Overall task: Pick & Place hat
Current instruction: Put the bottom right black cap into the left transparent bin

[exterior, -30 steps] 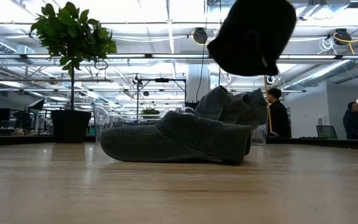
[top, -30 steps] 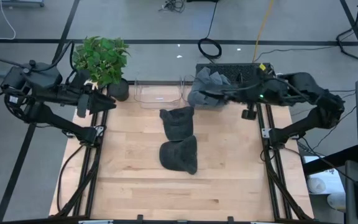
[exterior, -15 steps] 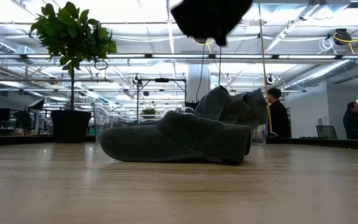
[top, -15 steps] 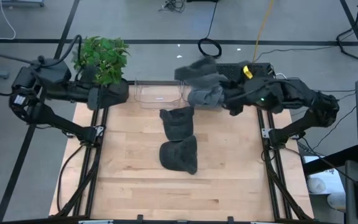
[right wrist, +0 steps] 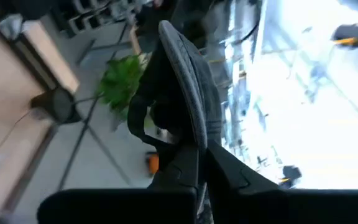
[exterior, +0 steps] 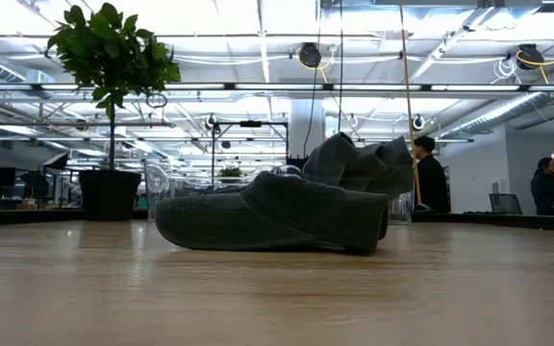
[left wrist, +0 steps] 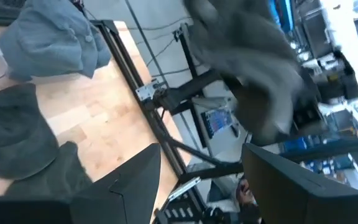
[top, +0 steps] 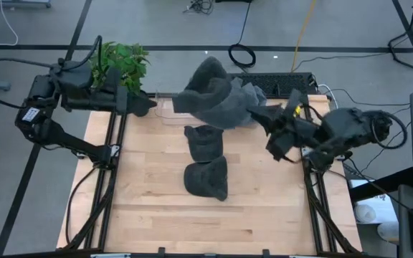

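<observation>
Grey hat (top: 210, 97) hung high over the desk (top: 149, 208) — pinched in the right end effector (top: 258, 118); left end effector (top: 140, 105) gaped empty.

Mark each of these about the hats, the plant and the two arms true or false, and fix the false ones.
1. The right tool holds a grey hat up in the air. True.
2. The wooden table has no hats lying on it. False: two dark hats lie near its middle.
3. The left tool grips a hat. False: it is open and empty, near the potted plant.
4. A clear bin sits at the table's far edge. True.
5. The potted plant stands at the table's right corner. False: it stands at the far left corner.
</observation>
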### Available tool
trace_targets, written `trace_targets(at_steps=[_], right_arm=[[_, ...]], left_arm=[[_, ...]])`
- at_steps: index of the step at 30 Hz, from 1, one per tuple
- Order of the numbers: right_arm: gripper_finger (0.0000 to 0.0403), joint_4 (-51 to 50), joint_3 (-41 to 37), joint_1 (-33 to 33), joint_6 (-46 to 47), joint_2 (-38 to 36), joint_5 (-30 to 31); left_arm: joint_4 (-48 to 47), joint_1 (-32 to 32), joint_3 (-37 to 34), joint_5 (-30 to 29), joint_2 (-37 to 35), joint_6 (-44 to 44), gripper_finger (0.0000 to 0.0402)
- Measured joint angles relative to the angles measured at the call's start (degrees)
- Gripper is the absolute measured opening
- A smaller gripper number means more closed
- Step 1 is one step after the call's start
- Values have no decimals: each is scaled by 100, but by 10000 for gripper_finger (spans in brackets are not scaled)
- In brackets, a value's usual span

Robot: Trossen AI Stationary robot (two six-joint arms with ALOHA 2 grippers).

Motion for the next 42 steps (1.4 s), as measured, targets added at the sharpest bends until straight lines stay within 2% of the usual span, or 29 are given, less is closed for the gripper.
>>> trace_targets(at_steps=[4, 11, 18, 25, 31, 39, 42], right_arm=[[0, 511, 0, 376, -618, 95, 96], [0, 1014, 0, 864, -1480, 299, 89], [0, 1646, 0, 1120, -2545, 615, 82], [0, 1662, 0, 1082, -2592, 611, 259], [0, 1760, 0, 1076, -2605, 588, 258], [0, 1772, 0, 1076, -2621, 587, 252], [0, 1921, 0, 1076, -2692, 587, 251]], left_arm=[[346, 173, 0, 284, 62, -177, 234], [1531, 403, 2, 1337, 111, -564, 234], [1829, 552, 2, 2054, 163, -1081, 234], [1895, 455, 1, 2490, 416, -1291, 234], [2058, 376, 0, 2540, 679, -1276, 234], [2851, 374, -2, 2958, 1043, -1309, 234], [2690, 378, -2, 3043, 1130, -1308, 234]])
